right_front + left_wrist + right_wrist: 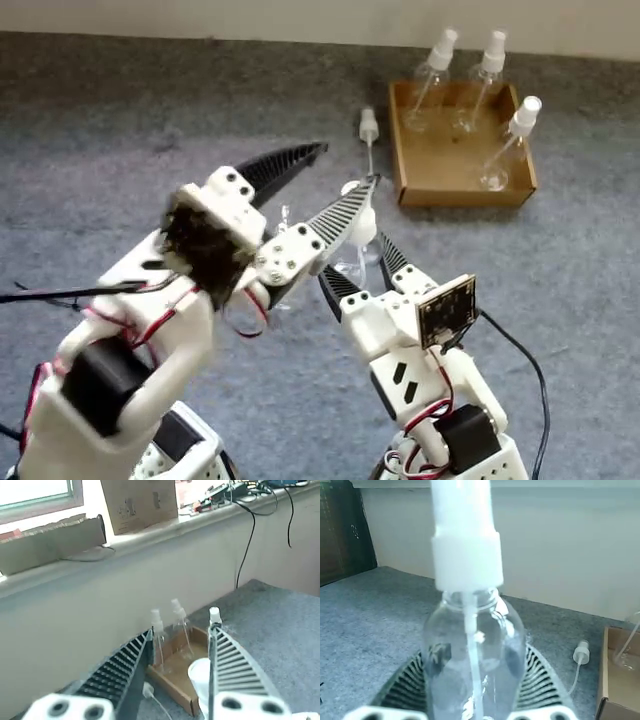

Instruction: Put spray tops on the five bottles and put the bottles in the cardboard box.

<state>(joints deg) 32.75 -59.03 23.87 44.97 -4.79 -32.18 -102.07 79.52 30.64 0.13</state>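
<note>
Watching from beside the table, I see the right gripper (pixel 355 258) clamped around the belly of a clear plastic bottle (pixel 475 645), held upright just in front of the cardboard box (pixel 465 195). A white spray top (pixel 465 540) sits on the bottle's neck with its dip tube running down inside; whether it is screwed tight I can't tell. The left gripper (pixel 345 166) hangs over it with its jaws partly open and nothing in them, one finger crossing right at the spray head.

That closeness is my worry. A nudge from the left finger could tip the bottle in the right jaws or knock the top crooked, and smooth clear plastic looks likely to slide. If the top is only resting there, it may pop off on the way over. A loose spray top (pixel 368 128) lies on the table just beside the box, where it could get swept aside. Three capped bottles (pixel 478 90) already lean inside the box, so a careless drop might topple them.

Underfoot is a grey, felt-like table cover (pixel 120 130). Beyond it runs a pale wall, with a window ledge (pixel 150 530) carrying a sheet of cardboard (pixel 137 502) and trailing black cables (pixel 250 525).
</note>
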